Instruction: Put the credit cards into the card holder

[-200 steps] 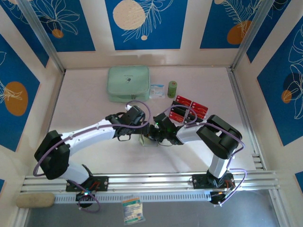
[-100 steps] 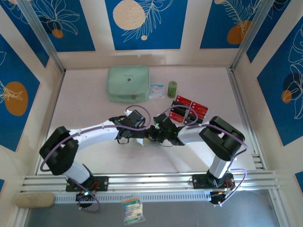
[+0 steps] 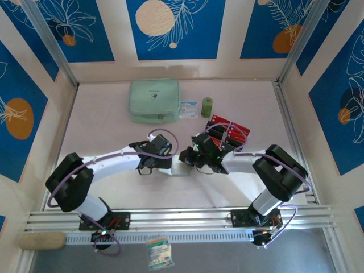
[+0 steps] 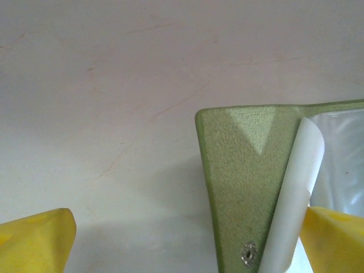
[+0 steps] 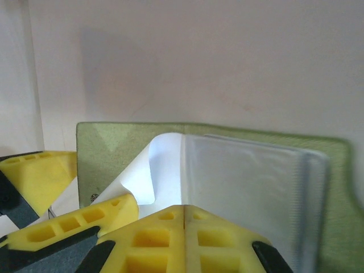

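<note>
Mint pouch (image 3: 154, 100), sm. packet (image 3: 189, 109), grn roll (image 3: 207, 107) in row.

1. The card holder (image 5: 114, 142) is olive green with a pebbled grain. Its inner sleeves (image 5: 244, 182) are cloudy grey, and a curled sheet (image 5: 162, 165) is white.
2. The finger pads (image 5: 165, 239) are bright yellow.
3. The credit cards (image 3: 230, 129) are red.
4. The zip pouch (image 3: 153, 100) is pale mint.
5. The table (image 3: 102, 125) is off-white.

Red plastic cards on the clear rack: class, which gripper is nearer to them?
Right. The right gripper, fingers shut, is at the olive-green folding wallet, just near-left of the red plastic cards; the left gripper, fingers open, meets the wallet from farther left.
</note>
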### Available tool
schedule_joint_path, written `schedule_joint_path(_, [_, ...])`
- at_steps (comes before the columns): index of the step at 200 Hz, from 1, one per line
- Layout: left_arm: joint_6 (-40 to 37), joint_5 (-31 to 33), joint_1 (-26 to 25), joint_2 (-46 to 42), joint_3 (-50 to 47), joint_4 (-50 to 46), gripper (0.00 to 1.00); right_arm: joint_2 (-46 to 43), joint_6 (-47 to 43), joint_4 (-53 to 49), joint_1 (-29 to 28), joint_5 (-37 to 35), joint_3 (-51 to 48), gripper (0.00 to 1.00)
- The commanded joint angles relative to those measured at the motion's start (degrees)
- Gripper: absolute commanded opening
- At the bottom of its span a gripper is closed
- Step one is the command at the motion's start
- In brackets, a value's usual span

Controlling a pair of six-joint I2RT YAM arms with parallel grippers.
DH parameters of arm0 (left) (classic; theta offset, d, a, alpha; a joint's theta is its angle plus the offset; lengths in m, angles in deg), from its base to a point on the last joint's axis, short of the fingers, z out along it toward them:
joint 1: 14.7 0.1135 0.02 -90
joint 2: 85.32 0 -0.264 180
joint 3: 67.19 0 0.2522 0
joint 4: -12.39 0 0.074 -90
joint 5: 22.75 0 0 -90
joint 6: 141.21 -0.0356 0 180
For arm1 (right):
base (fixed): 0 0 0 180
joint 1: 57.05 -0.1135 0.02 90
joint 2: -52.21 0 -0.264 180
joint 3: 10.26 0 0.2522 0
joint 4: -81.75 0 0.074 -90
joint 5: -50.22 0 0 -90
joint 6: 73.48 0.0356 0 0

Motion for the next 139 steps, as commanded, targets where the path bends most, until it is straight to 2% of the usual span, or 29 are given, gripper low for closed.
schedule_joint_path(1, [-1.17,0.71,0.56,-0.58,-1.19,-0.67,1.00,-1.64,-2.61,-3.34,1.36,-0.22,-1.01,0.00])
schedule_joint_path(78, [-3.58,-0.99,0.59,-1.93,-4.04,4.76,1.00,0.82,-10.02,-7.84,1.73,3.01,3.05,0.00])
schedule_joint_path(139, [-4.38,-1.74,0.63,-2.10,-5.61,7.52,1.00,2.85,-11.41,-13.21,1.46,0.04,4.88,0.00])
